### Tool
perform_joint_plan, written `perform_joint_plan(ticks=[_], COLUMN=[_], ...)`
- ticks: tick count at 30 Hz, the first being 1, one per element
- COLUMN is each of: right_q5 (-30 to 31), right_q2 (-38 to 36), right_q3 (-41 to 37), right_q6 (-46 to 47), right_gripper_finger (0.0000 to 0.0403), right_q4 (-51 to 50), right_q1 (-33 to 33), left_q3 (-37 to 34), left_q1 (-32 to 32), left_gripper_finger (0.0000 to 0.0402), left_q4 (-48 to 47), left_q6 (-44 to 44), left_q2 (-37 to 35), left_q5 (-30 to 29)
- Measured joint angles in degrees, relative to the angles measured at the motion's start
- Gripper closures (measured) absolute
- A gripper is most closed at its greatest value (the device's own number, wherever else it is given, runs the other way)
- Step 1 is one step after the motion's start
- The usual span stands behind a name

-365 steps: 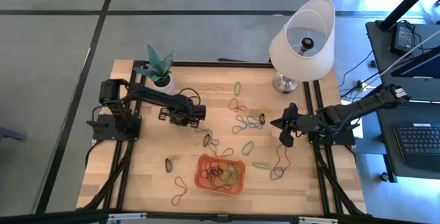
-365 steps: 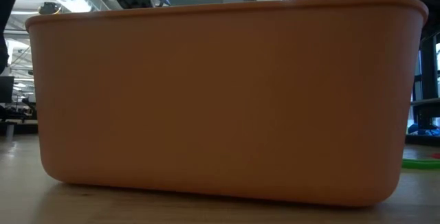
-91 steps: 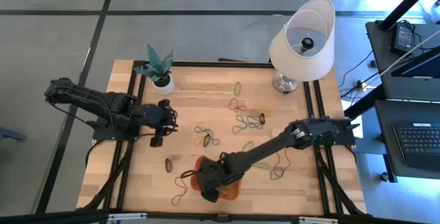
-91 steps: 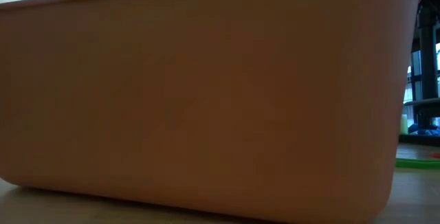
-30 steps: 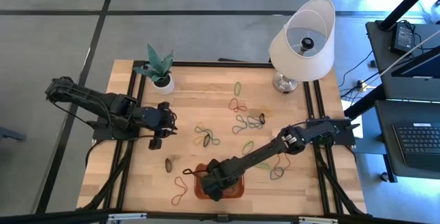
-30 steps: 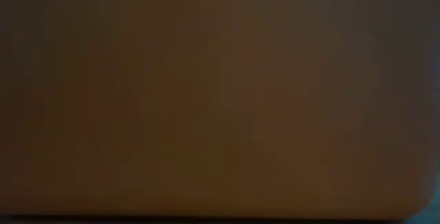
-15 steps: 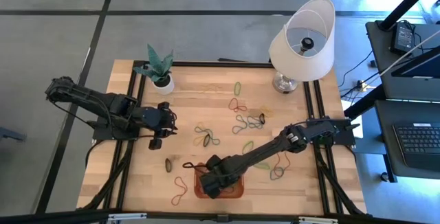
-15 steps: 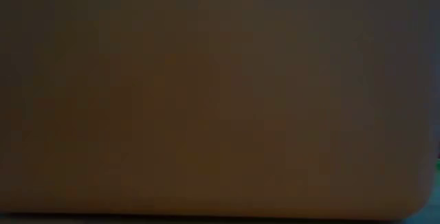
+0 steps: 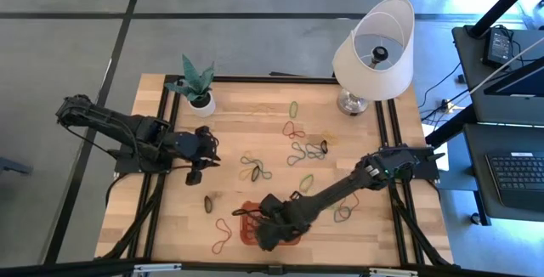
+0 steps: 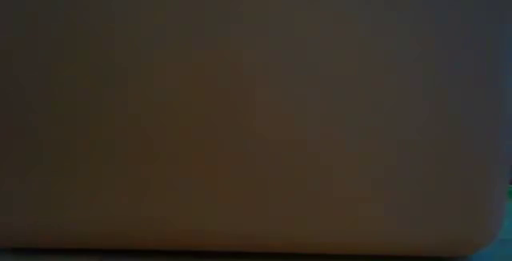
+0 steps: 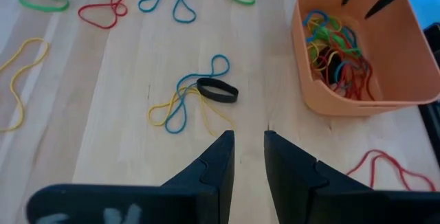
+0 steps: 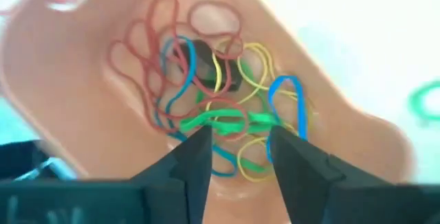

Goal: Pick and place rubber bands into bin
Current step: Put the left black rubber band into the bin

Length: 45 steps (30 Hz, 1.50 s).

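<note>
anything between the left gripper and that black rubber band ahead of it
Nothing visible: the left gripper faces bare wood up to the black rubber band, which lies over a blue and yellow band, beside the bin.

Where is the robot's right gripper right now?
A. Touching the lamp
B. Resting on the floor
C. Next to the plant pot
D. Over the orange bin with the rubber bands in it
D. The right gripper hangs over the bin, its fingers apart above the tangle of rubber bands inside.

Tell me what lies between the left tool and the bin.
In the left wrist view, a black band over blue and yellow bands lies between the left tool and the bin.
</note>
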Motion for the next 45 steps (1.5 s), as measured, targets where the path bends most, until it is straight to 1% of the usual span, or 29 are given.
perform_joint_plan(ticks=[3, 6, 9, 10, 14, 17, 19, 21, 23, 26, 29, 32, 35, 38, 42, 45], right_q5=[6.18, 12.29, 15.91, 17.08, 21.72, 23.10, 23.88, 24.01, 24.35, 24.43, 24.49, 24.43, 24.49, 24.40, 21.98, 19.46], right_q2=[-2.77, -5.33, -7.01, -7.64, -12.06, -17.24, -22.03, -27.99, -34.40, -43.30, -50.93, -56.68, -60.88, -63.28, -64.29, -64.28], right_q3=[0.00, 0.10, -0.21, -0.89, -7.74, -17.76, -26.11, -35.03, -44.21, -57.52, -69.27, -78.63, -85.39, -90.00, -92.98, -93.62], right_q6=[-0.42, -1.42, -0.25, 0.16, -1.14, 1.64, 4.34, 5.99, 6.87, 6.07, 4.48, 3.37, 2.82, 3.04, 4.32, 4.31], right_gripper_finger=[0.0274, 0.0297, 0.0319, 0.0327, 0.0359, 0.0385, 0.0397, 0.0396, 0.0394, 0.0397, 0.0399, 0.0393, 0.0389, 0.0388, 0.0387, 0.0387], right_q4=[-1.83, -6.16, -13.10, -13.91, -13.34, -13.11, -10.78, -6.30, 0.28, 12.78, 23.19, 31.22, 36.72, 37.81, 38.28, 38.86], right_q1=[1.73, 3.55, 5.19, 5.71, 7.08, 8.19, 9.30, 10.80, 12.36, 14.42, 15.76, 16.21, 16.29, 16.29, 16.29, 16.29], left_q3=[0.00, 0.00, 0.00, 0.00, 0.00, -0.02, -0.02, -0.02, -0.02, -0.02, -0.02, -0.02, -0.02, -0.02, -0.02, 0.76], left_q1=[0.00, 0.00, 0.00, 0.01, 0.00, 0.00, 0.00, 0.00, 0.00, 0.02, 0.02, 0.02, 0.00, 0.00, -0.19, -1.75], left_gripper_finger=[0.0327, 0.0327, 0.0327, 0.0327, 0.0327, 0.0327, 0.0327, 0.0327, 0.0327, 0.0327, 0.0327, 0.0327, 0.0327, 0.0327, 0.0327, 0.0329], left_q4=[0.08, 0.76, 3.00, 3.72, 6.68, 9.79, 11.85, 13.44, 13.88, 13.76, 13.71, 13.60, 13.58, 13.39, 13.38, 13.25], left_q6=[-0.65, -0.78, -1.84, -2.06, -2.10, -2.37, -3.44, -3.41, -3.14, -3.56, -5.19, -6.59, -6.75, -8.79, -9.69, -9.90], left_q2=[0.02, 0.00, 0.02, 0.01, 0.01, 0.00, 0.01, 0.02, 0.01, 0.57, 1.38, 2.34, 3.06, 4.07, 6.65, 10.49], left_q5=[-0.11, -0.22, -0.20, -0.20, -0.23, -1.46, -3.42, -6.21, -9.22, -12.93, -14.80, -14.41, -13.45, -13.29, -13.19, -11.78])
